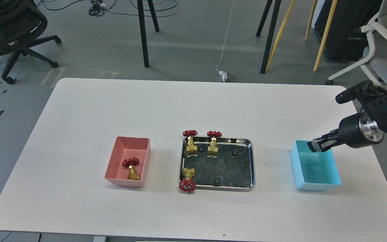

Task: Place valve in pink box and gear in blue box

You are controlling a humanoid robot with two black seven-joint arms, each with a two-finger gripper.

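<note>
One valve [131, 168] lies in the pink box [129, 146] at the left. Three more valves [190, 142] lie along the left side of the steel tray [252, 164], their red wheels over its rim. Three small black gears [235, 153] lie on the tray floor. The blue box [317, 185] stands at the right. My right gripper [314, 146] hangs over the far edge of the blue box. Its fingers are dark and close together, and I cannot see whether anything is between them. My left gripper is out of view.
The white table [193, 104] carries the pink box, tray and blue box in a row near the front. Chairs and stand legs are on the floor beyond the far edge. The right arm [364, 132] comes in from the right edge.
</note>
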